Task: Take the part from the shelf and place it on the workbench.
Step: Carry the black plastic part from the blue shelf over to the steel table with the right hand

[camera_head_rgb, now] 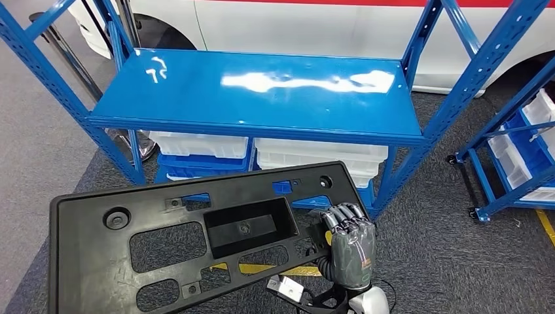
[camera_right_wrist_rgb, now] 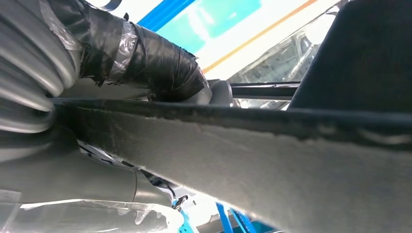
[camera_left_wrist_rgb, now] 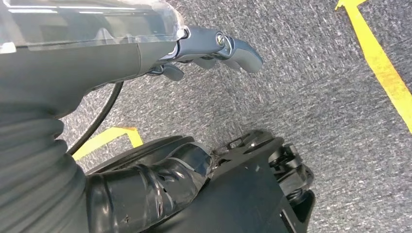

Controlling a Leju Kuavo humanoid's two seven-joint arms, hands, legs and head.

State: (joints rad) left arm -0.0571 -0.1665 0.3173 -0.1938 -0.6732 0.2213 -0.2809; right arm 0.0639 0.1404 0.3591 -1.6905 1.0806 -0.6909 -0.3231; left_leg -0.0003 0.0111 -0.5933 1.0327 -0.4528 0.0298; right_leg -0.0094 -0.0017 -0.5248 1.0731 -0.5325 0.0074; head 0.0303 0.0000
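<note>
A large flat black plastic part (camera_head_rgb: 163, 248), with several cut-outs and a rectangular recess, hangs low in front of me in the head view, just in front of the blue shelf (camera_head_rgb: 262, 91). My right hand (camera_head_rgb: 350, 245) grips the part's right edge, fingers curled over the top. In the right wrist view the taped thumb (camera_right_wrist_rgb: 155, 63) lies over the part's edge (camera_right_wrist_rgb: 252, 145). My left hand (camera_left_wrist_rgb: 145, 58) hangs over the grey carpet with its fingers (camera_left_wrist_rgb: 228, 46) stretched out and its thumb (camera_left_wrist_rgb: 145, 189) apart, holding nothing.
The shelf's top board is bare and glossy; white bins (camera_head_rgb: 321, 154) and blue bins (camera_head_rgb: 196, 163) sit beneath it. A second blue rack (camera_head_rgb: 517, 157) with white bins stands at the right. A white vehicle (camera_head_rgb: 314, 26) is behind. Yellow tape (camera_left_wrist_rgb: 384, 68) marks the carpet.
</note>
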